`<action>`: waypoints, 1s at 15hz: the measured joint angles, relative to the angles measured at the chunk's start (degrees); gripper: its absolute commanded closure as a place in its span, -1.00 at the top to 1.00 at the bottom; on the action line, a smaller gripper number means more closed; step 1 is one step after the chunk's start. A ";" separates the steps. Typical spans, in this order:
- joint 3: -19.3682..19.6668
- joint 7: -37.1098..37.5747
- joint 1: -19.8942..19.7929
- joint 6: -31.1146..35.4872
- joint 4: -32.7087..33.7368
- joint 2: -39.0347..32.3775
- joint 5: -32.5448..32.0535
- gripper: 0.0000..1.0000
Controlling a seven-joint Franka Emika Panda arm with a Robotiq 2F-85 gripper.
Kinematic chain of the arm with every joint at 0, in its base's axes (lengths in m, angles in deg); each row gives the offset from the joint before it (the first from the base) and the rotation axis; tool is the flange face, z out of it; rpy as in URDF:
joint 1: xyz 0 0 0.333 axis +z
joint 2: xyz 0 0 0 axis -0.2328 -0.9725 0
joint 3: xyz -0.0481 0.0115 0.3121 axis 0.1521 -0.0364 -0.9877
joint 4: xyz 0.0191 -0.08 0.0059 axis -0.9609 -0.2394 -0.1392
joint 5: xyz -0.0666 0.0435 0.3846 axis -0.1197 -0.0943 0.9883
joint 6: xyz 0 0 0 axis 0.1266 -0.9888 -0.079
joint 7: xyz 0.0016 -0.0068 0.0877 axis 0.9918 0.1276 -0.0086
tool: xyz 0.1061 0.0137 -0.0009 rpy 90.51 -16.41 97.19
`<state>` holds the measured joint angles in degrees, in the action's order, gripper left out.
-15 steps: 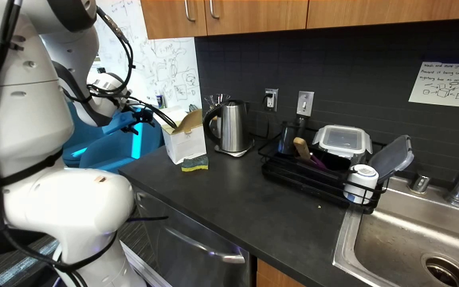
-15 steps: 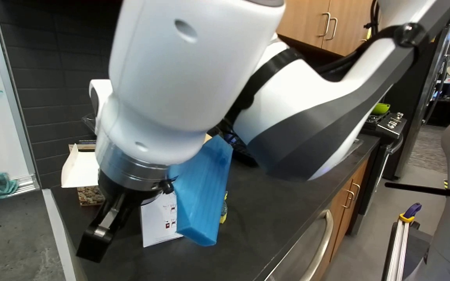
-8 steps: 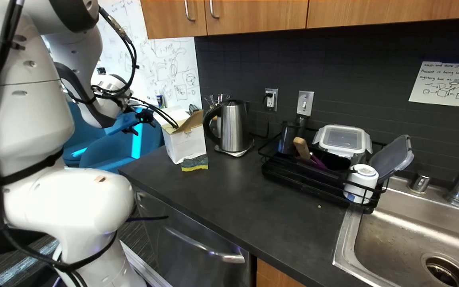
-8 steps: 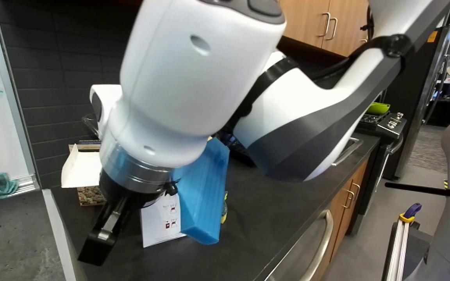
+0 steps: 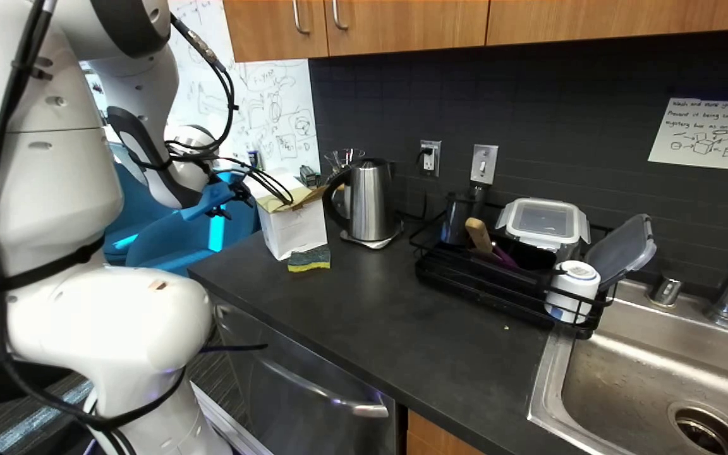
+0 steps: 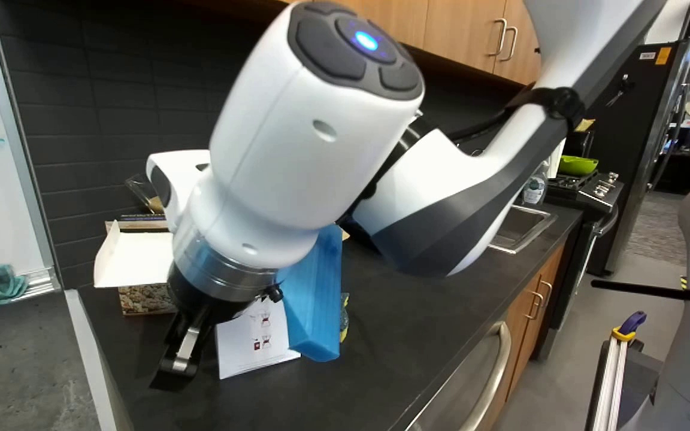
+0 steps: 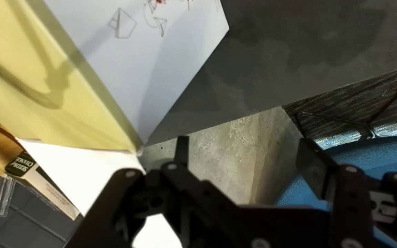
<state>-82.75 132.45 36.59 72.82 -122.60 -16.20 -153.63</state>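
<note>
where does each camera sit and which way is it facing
An exterior view sits above and before the counter, facing the dark wall; the white arm fills its left.
An exterior view sits near the counter's end, looking along it toward the stove; the wrist looms large, fingers below.
The wrist view looks down from the wrist at the white box; the fingers, apart, show at the bottom.
Both exterior views share the counter, white arm and white box.

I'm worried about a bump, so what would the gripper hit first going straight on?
The gripper would probably meet the concrete floor, seen between its open jaws; depth is unclear, so the dark countertop might come first.
</note>
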 measured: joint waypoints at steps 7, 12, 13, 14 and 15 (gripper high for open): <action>0.55 -1.64 -0.08 0.87 1.01 -1.60 -3.81 -0.97; 0.22 -2.37 0.54 1.09 2.19 -2.64 -5.65 -0.95; 0.12 -2.55 0.68 1.09 2.47 -2.82 -5.72 -0.96; 0.05 -2.81 0.89 1.09 2.79 -3.01 -5.76 -0.94; 0.01 -3.14 1.09 1.08 3.13 -3.18 -5.84 -0.95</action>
<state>-82.75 129.30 37.68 73.90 -119.46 -19.38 -159.46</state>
